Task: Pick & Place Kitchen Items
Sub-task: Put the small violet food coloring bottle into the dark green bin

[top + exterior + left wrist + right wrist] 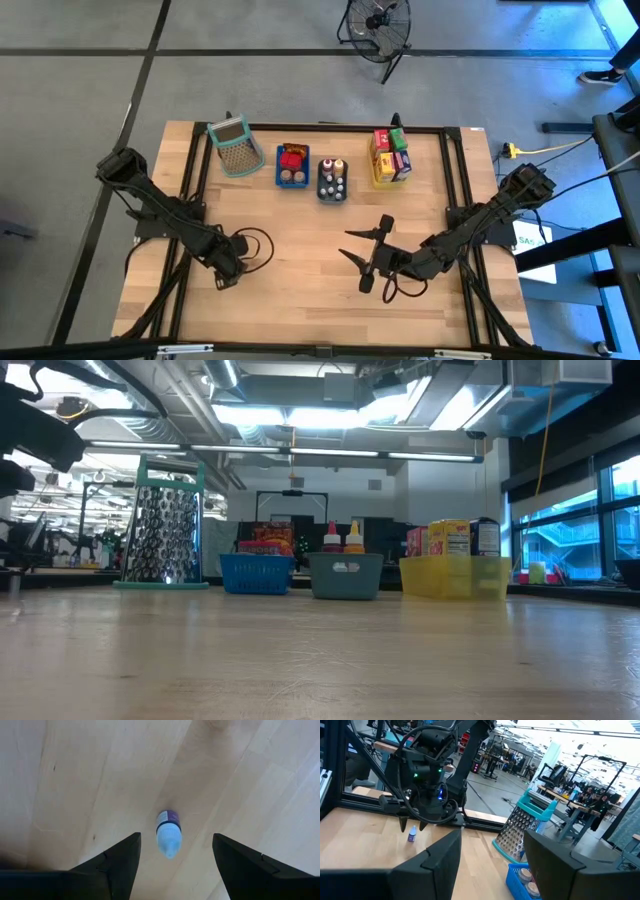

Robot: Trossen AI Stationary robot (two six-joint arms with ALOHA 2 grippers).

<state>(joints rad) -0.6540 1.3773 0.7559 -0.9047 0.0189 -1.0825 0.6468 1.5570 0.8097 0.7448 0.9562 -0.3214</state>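
High view: on the pale wooden table (300, 270), the left gripper (226, 281) points down near the front-left area, well apart from the small blue plastic tray (292, 167) at the back. The right gripper (362, 263), fingers spread and holding nothing, lies nearer the middle, in front of the grey tray (332, 180) of small bottles.

Low view: the blue tray (256, 573) stands between the perforated metal grater (163, 523) and the grey tray, with the yellow tray (455, 576) of cartons beyond.

Left wrist view: a tiny white-capped dropper bottle with purple label (168, 832) stands on the table between the left gripper's parted fingers (117, 862), untouched.

Right wrist view: the bottle (412, 834) stands directly under the left gripper (413, 825), far from the blue tray (521, 879).
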